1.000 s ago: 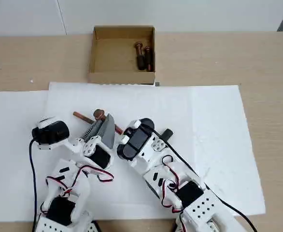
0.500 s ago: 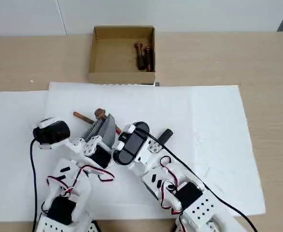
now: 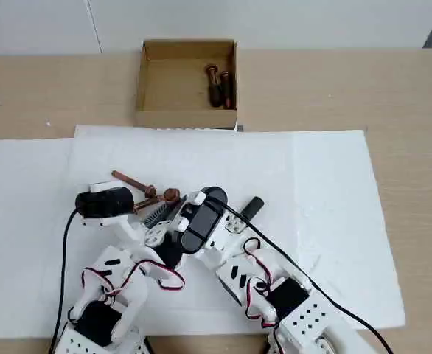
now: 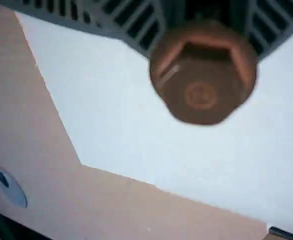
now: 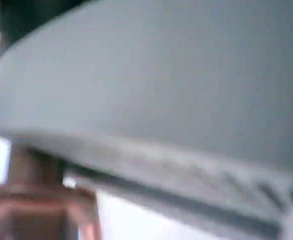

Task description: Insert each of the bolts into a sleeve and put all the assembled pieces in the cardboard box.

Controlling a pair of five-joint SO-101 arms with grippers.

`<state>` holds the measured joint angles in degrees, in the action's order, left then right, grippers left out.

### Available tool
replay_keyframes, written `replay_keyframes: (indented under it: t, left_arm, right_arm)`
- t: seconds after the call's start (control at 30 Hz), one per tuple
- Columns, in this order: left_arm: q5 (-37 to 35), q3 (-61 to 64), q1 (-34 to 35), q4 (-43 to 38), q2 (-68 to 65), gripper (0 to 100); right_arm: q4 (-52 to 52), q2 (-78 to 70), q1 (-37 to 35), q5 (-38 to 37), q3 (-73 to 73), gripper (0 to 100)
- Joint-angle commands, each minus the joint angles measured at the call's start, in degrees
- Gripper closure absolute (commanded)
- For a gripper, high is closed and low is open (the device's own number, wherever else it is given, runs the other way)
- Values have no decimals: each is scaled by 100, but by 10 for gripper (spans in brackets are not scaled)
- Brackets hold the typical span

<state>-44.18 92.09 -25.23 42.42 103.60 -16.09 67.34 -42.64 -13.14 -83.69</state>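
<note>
**Left arm swings round with a bolt, head end now facing the right arm**

We note the left gripper (image 3: 161, 211) clamped on a bolt (image 4: 202, 80). Its wrist camera looks straight onto the copper head, with the dark ribbed jaws closed behind it. Over the last second the left arm has turned toward the middle of the paper sheet (image 3: 326, 192). A second ago the bolt's head sat further up the sheet. It now lies just beside the right arm (image 3: 201, 215), which itself edged in toward the left arm and then held.

Whether the right arm's grip is open or closed we cannot tell. Its camera shows a grey blur and a copper shape close by.

A second bolt (image 3: 131, 181) lies loose on the sheet, near the left arm. One black sleeve (image 3: 251, 207) rests on the sheet on the far side of the right arm, untouched. The cardboard box (image 3: 172, 88) sits well apart at the far edge with two assembled pieces (image 3: 219, 85) inside.

Our reading is that the bolt is being presented for sleeving, but the sleeve is not yet in play.
</note>
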Motion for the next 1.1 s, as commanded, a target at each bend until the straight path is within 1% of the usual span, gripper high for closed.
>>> replay_keyframes:
  t: [0.0,0.1,0.27,0.33,0.67,0.83,0.9,1.0,1.03,1.07]
  left_arm:
    - [132,92,-246,79,44,992]
    - [404,215,-220,97,44,973]
    - [492,198,35,88,44,798]
    - [668,198,62,88,44,772]
    - [1284,-374,712,114,44,772]
    - [1319,-611,897,114,44,773]
    - [1319,-734,905,114,44,813]
    - [1327,-787,1125,105,44,972]
    - [1336,-778,1231,105,44,1000]
    - [1354,-769,1336,123,44,981]
  right_arm:
    - [251,57,-57,-35,70,996]
    - [242,57,-57,-35,70,996]
    - [215,57,-57,-35,62,996]
    - [215,57,-57,-35,62,996]
    - [215,57,-48,-26,62,996]
    - [215,57,-40,-26,62,996]
    - [215,57,-40,-26,62,996]
    - [215,57,31,0,79,996]
    - [224,57,84,9,97,996]
    - [224,57,171,9,97,996]
